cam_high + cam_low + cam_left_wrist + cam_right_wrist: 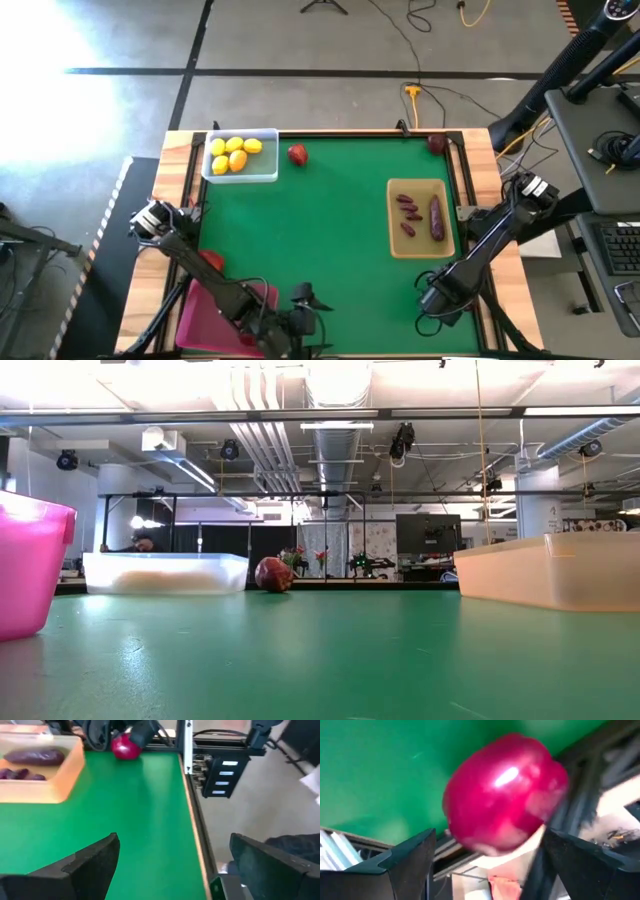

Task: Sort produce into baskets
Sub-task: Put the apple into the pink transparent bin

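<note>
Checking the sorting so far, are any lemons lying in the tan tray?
No, the tan tray holds only dark purple pieces; the lemons sit in the clear bin.

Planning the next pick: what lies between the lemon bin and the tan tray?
In the high view, a red fruit sits just right of the lemon bin; from there to the tan tray the green mat is bare.

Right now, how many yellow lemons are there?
5 lemons, all in the clear bin at the table's far left corner: three along its far side, two nearer. More could be hidden beneath them.
</note>
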Controlling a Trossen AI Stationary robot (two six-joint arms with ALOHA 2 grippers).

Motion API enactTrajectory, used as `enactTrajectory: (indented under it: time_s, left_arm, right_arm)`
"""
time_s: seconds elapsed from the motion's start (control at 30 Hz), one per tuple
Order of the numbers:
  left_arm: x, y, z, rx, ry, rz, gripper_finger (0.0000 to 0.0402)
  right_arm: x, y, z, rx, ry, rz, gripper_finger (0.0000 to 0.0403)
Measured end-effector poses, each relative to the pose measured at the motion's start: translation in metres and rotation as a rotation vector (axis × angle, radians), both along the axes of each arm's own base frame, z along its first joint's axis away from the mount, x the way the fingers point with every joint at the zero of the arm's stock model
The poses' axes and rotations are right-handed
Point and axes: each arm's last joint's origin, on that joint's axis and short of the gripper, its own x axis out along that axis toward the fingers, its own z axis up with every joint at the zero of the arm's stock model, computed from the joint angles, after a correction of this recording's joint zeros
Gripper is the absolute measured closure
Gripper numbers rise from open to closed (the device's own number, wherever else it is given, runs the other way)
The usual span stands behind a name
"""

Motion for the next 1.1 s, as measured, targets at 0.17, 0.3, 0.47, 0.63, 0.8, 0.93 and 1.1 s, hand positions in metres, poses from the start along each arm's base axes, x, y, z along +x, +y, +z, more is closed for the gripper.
enactTrajectory:
  time_s: [0.17,0.3,0.47,0.63,0.8,0.93,1.1]
  left_arm:
    - [0.000,0.003,-0.002,-0.040,-0.018,-0.018,0.0052]
    - [0.001,0.005,-0.002,-0.035,-0.019,-0.016,0.0057]
    - [0.004,0.008,-0.001,-0.018,-0.032,-0.017,0.0059]
    - [0.006,0.010,-0.001,-0.020,-0.032,-0.023,0.0059]
    - [0.005,0.009,-0.001,-0.022,-0.028,-0.031,0.0059]
    - [0.005,0.009,-0.003,-0.023,-0.021,-0.040,0.0059]
    - [0.004,0.009,-0.006,-0.024,-0.007,-0.056,0.0059]
  right_arm:
    - [0.008,0.007,-0.013,0.090,-0.120,-0.029,0.0039]
    - [0.019,0.017,-0.012,0.161,-0.258,-0.061,0.0039]
    - [0.027,0.022,-0.006,0.135,-0.375,-0.071,0.0039]
    - [0.029,0.021,-0.007,0.083,-0.450,-0.062,0.0038]
    - [0.031,0.018,-0.009,-0.024,-0.539,-0.091,0.0022]
    - [0.030,0.014,-0.014,-0.083,-0.549,-0.143,0.0008]
    - [0.026,0.009,-0.023,-0.116,-0.518,-0.212,0.0003]
